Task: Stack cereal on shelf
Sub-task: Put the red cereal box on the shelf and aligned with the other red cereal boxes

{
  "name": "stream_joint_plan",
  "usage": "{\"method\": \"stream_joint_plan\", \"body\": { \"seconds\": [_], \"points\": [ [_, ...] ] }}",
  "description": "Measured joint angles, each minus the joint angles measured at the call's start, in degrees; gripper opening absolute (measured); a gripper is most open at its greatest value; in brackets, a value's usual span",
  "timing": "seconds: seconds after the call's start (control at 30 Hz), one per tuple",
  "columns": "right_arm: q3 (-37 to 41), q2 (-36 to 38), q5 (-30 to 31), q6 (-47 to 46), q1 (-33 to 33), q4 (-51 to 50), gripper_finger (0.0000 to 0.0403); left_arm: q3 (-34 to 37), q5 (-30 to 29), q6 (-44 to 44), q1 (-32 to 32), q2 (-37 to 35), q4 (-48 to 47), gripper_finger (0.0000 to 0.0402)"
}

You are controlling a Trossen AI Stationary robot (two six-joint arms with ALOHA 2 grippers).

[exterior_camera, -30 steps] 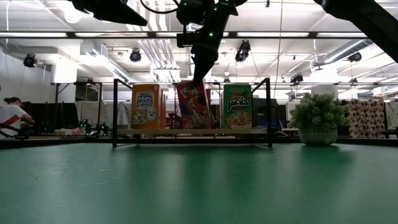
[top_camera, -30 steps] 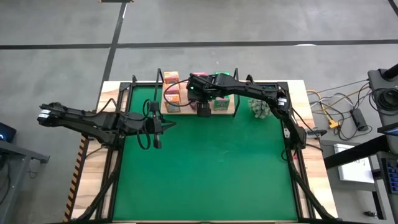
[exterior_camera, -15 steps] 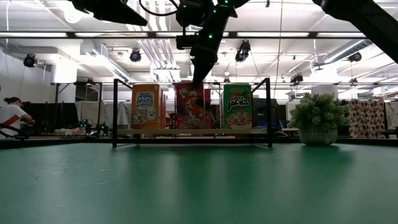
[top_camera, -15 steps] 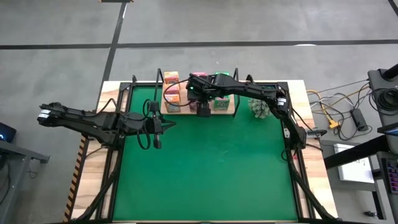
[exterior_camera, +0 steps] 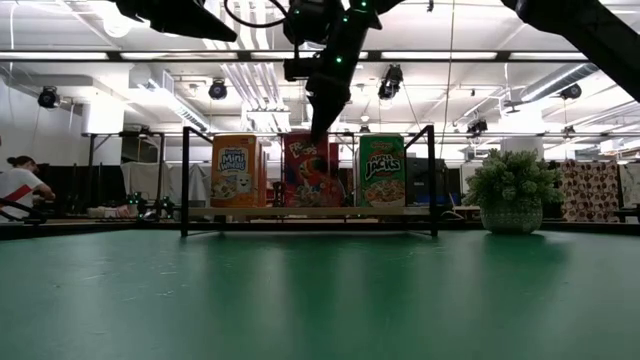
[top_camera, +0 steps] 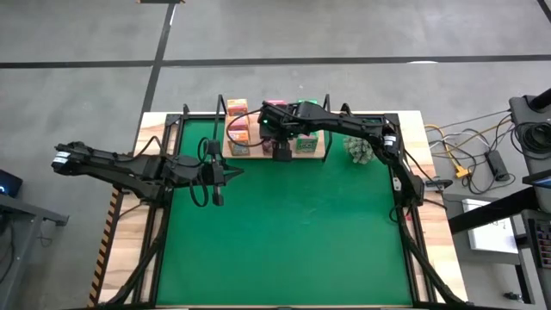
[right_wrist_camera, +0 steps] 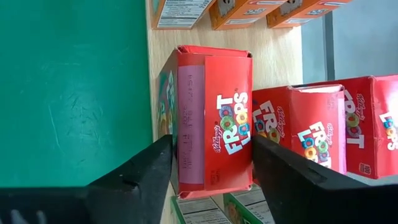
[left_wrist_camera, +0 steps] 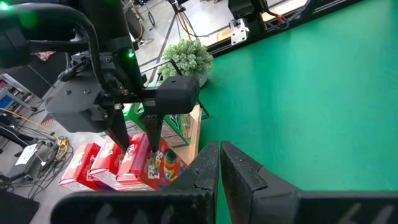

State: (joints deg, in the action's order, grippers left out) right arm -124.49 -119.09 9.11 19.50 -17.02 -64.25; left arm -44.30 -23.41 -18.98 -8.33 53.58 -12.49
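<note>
While the right end effector [right_wrist_camera: 211,167] straddles the upright pink cereal box [right_wrist_camera: 211,118] on the shelf [exterior_camera: 310,212], jaws wide and seemingly released, a skewed withdrawal could topple it; the left end effector [left_wrist_camera: 219,163] hovers closed, empty.

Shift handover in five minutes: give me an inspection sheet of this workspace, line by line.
Surface: green mat, bare in front.
Job's things: wooden shelf holds an orange box, a red-pink Froot Loops box and a green box in front; more boxes behind.
Clutter: potted plant beside the shelf.
Grippers: right gripper open, astride the Froot Loops box; left gripper shut, waiting over the mat.
Cables: loose leads off the table's right side.
Surroundings: person seated far behind.
</note>
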Motion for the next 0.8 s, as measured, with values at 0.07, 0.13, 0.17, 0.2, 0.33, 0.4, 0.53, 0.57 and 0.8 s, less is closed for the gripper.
{"method": "stream_joint_plan", "body": {
  "seconds": [0.07, 0.13, 0.17, 0.2, 0.33, 0.4, 0.53, 0.57, 0.8],
  "points": [
    [0.00, 0.00, 0.01, -0.01, -0.02, 0.04, 0.0222, -0.02, 0.00, 0.00, -0.01, 0.00, 0.00, 0.0000],
    [0.00, -0.02, 0.01, -0.01, -0.04, 0.04, 0.0241, 0.00, 0.00, 0.00, -0.01, 0.00, 0.00, 0.0000],
    [0.00, -0.02, 0.01, 0.03, -0.04, 0.02, 0.0250, 0.00, 0.00, 0.00, -0.01, 0.00, 0.00, 0.0000],
    [0.00, -0.02, 0.01, 0.05, -0.04, 0.03, 0.0259, 0.00, 0.02, -0.01, 0.00, 0.00, 0.00, 0.0000],
    [0.07, 0.56, 0.01, -0.01, -0.02, -0.11, 0.0286, 0.00, 0.01, 0.00, -0.01, 0.00, 0.00, 0.0000],
    [0.07, 1.47, 0.01, -0.44, -0.01, -0.03, 0.0293, -0.01, 0.01, -0.01, 0.00, 0.00, 0.00, 0.0000],
    [0.04, 2.86, 0.02, -0.91, 0.26, 0.18, 0.0289, -0.02, 0.00, 0.00, -0.01, 0.00, 0.00, 0.0000],
    [0.04, 3.06, 0.01, -0.93, 0.37, 0.26, 0.0285, 0.00, 0.00, -0.01, -0.01, 0.01, 0.00, 0.0000],
    [-0.02, 3.54, -0.14, -1.41, 0.50, 6.80, 0.0211, -0.02, 0.02, -0.02, -0.01, 0.00, 0.00, 0.0000]
  ]
}}
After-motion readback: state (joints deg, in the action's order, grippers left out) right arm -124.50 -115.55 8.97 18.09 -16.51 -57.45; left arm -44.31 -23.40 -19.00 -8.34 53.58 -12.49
